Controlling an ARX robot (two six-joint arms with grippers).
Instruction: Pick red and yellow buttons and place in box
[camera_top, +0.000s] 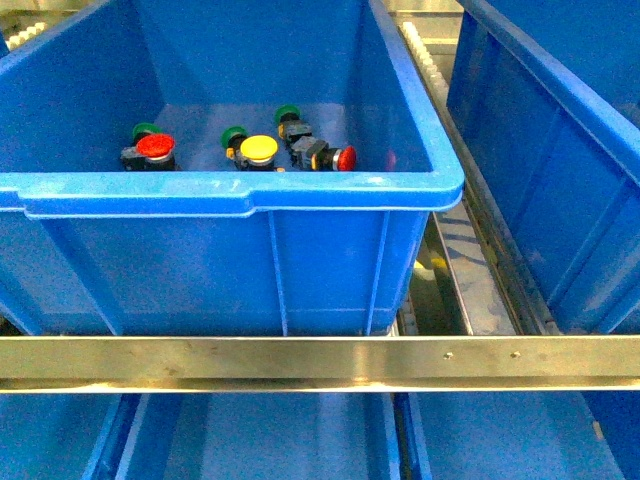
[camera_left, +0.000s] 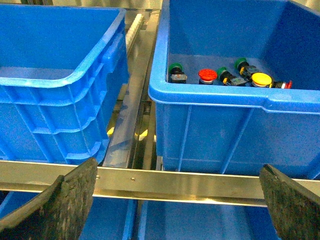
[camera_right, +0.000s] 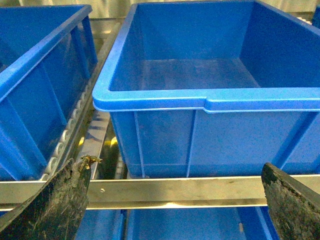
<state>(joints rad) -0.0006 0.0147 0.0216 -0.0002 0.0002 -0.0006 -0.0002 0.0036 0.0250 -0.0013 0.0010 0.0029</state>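
The left end effector (camera_left: 177, 167) stands wide apart with nothing between its jaws. Only its two dark, rough-grained pads (camera_left: 70, 200) show, cut off at the lower corners of the left wrist view. A brushed-metal rail (camera_top: 320, 362) runs across in front of moulded blue plastic bins with ribbed walls and rolled rims. The left bin (camera_left: 50, 80) hides most of its floor behind its near wall.

The task's things lie on the floor of the middle bin (camera_top: 230, 190). Its near rim covers their lower parts, so the stubby black bodies are barely seen. From the left there is a green-capped switch (camera_top: 145, 130), and just in front of it a red button (camera_top: 155, 147) with its domed cap up. Next comes a second green cap (camera_top: 233, 136) beside the yellow button (camera_top: 259, 149), which is round and glossy. A third green cap (camera_top: 287, 113) sits further back. A second red button (camera_top: 345, 158) lies on its side, cap pointing right.

A white roller track (camera_top: 425, 60) separates this bin from the right bin (camera_top: 540, 140), which the front view cuts off. The right wrist view shows its smooth interior. The right end effector (camera_right: 174, 166) is likewise spread and grips nothing — the tip of one of its pads (camera_right: 55, 205) looks frayed.
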